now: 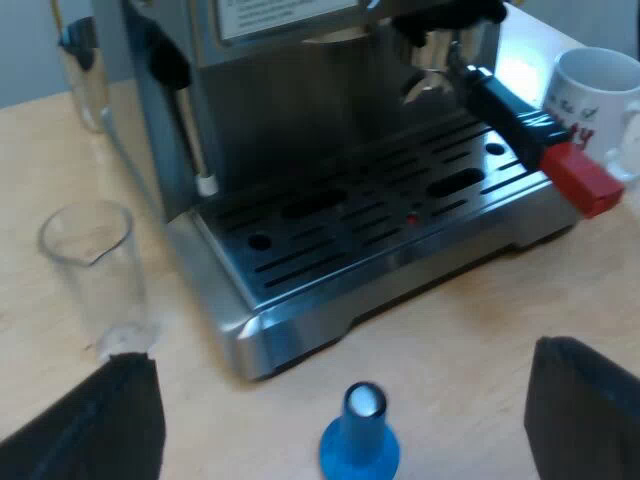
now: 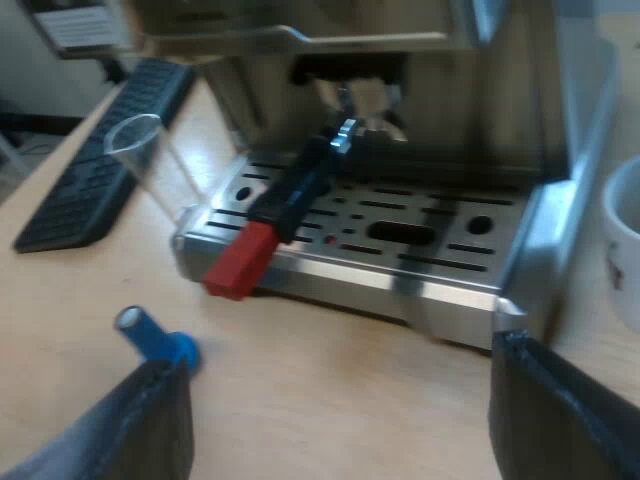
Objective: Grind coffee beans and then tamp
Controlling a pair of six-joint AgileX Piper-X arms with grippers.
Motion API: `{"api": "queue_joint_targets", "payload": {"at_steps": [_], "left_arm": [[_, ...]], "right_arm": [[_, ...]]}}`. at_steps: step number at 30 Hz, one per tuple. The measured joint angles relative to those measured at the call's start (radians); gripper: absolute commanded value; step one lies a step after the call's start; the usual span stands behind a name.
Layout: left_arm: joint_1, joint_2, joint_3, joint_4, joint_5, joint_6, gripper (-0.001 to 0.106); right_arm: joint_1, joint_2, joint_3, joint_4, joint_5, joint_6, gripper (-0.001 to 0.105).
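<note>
Your left gripper (image 1: 345, 365) hovers low over the tabletop (image 1: 470, 330), short of the espresso machine (image 1: 330, 150). Fingers (image 1: 100, 425) spread wide, nothing between them but bare wood and the tamper.

Tamper (image 1: 360, 440): blue, pale top, upright on the tabletop. It is just out from the front of the drip tray (image 1: 300, 265) and apart from it, touched by nothing.

Holder (image 1: 435, 65): locked into the machine's front, above the tray. Its dark handle (image 1: 505, 105) runs out over the slotted tray. The red end (image 1: 585, 180) reaches about to the tray's rim, clear of the metal below.

Measuring glass (image 1: 90, 270): upright, looks empty, on the tabletop near one corner of the tray. Mug (image 1: 595, 100): white with print, on the tabletop at the machine's other side, close to the red end as seen from the left wrist.

Your right gripper (image 2: 340, 365) also faces the machine's front, low over the tabletop. Fingers (image 2: 565, 410) set wide, holding nothing. From the right wrist, the tamper sits near one finger, below the red end. A dark keyboard (image 2: 95, 165) lies on the tabletop beyond the measuring glass.
</note>
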Motion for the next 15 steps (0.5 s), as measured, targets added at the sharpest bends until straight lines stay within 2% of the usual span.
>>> {"api": "queue_joint_targets", "payload": {"at_steps": [5,8,15], "left_arm": [[-0.033,0.031,0.0,-0.036,0.019,0.0,0.086],[-0.093,0.095,0.0,-0.092,0.03,0.003,0.086],[-0.135,0.17,0.006,-0.161,0.071,0.014,0.086]], "right_arm": [[0.038,0.045,-0.027,0.0,-0.057,-0.003,0.063],[0.11,0.08,-0.039,-0.001,-0.06,-0.003,0.063],[0.236,0.138,-0.038,-0.029,-0.06,-0.003,0.063]]}}
